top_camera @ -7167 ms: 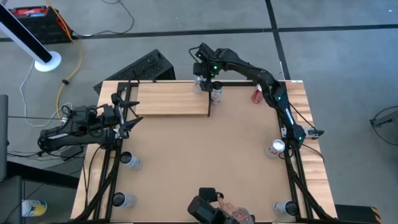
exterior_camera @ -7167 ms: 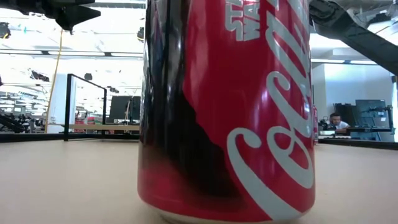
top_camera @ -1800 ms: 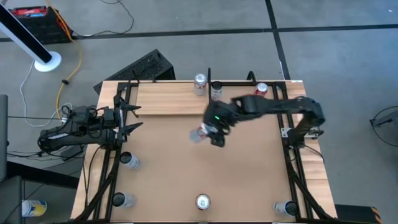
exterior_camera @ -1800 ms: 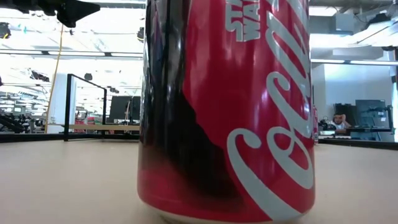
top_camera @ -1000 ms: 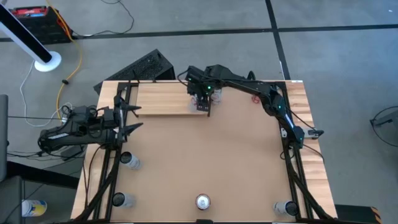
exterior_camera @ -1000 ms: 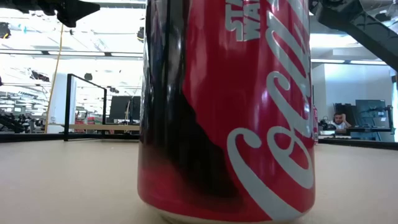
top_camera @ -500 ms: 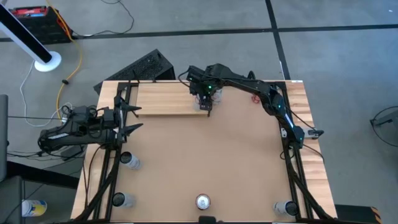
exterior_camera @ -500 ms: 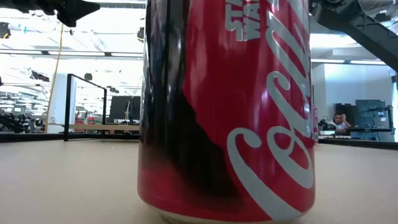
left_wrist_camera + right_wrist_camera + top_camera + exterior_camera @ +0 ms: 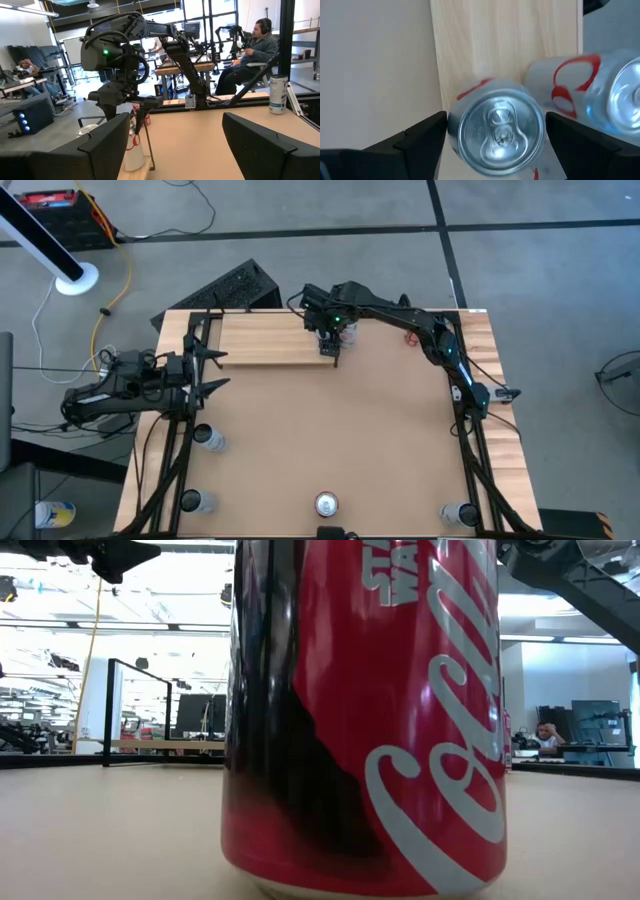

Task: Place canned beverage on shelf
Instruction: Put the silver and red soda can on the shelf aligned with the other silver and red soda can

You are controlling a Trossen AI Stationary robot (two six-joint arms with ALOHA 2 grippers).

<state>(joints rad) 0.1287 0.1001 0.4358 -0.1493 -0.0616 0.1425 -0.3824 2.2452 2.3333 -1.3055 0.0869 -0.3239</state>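
Two arms on record, one at work
Right gripper (image 9: 329, 340): upper centre of the high view, above the right end of the shelf (image 9: 265, 340); fingers (image 9: 422, 134) spread wide to either side of an upright silver can (image 9: 496, 125) with red markings, neither finger visibly pressing its wall, so released rather than clenched
Silver can: standing on the pale wood plank close to its edge, lid and pull tab facing the wrist camera; second can (image 9: 580, 90) of the same white-and-red kind just beside it, further along the plank
Shelf: pale grained board in the upper left-centre of the tabletop (image 9: 330, 440), thin black upright end piece (image 9: 334, 352) at its right end, just under the right gripper
Left gripper (image 9: 210, 367): left edge of the high view, level with the shelf's lower left corner, fingers apart and holding nothing
Red cola can (image 9: 365, 710): filling the centre of the low view, upright on the table; same can seen from above as a silver lid (image 9: 325, 503) at lower centre
Further cans: one (image 9: 206, 437) just inside the left frame rail, one (image 9: 190, 501) at lower left, one (image 9: 460, 513) at lower right
Seated person (image 9: 250, 55): upper right of the left wrist view, beyond the table
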